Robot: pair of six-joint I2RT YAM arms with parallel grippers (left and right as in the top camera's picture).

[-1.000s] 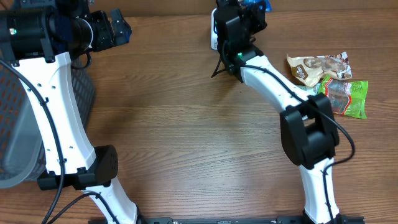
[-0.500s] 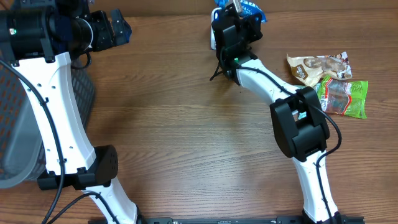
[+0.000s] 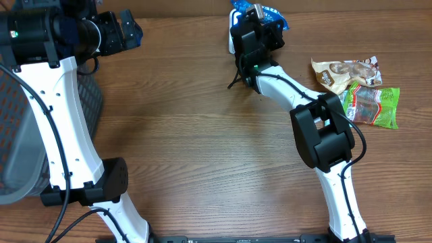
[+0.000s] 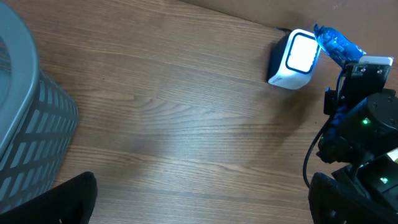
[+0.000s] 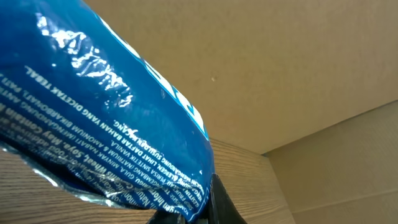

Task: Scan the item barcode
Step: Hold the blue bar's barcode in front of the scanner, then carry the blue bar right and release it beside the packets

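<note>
A blue snack packet (image 5: 106,112) with white print fills the right wrist view, and my right gripper (image 5: 199,211) is shut on its lower edge. From overhead the packet (image 3: 270,9) pokes out past the right gripper (image 3: 256,15) at the table's far edge. The white scanner (image 4: 297,57), its window lit, stands just left of the packet (image 4: 336,45). Overhead, the scanner (image 3: 231,42) is mostly hidden behind the right arm. My left gripper (image 3: 128,30) hovers open at the far left, and its fingers (image 4: 68,199) hold nothing.
A grey slatted basket (image 3: 20,135) stands at the left edge, also in the left wrist view (image 4: 25,124). A brown snack packet (image 3: 344,73) and a green one (image 3: 374,104) lie at the right. A cardboard wall (image 5: 298,62) backs the table.
The right arm has swung slightly left and back, carrying the blue packet closer to the scanner. The left arm has not moved.
</note>
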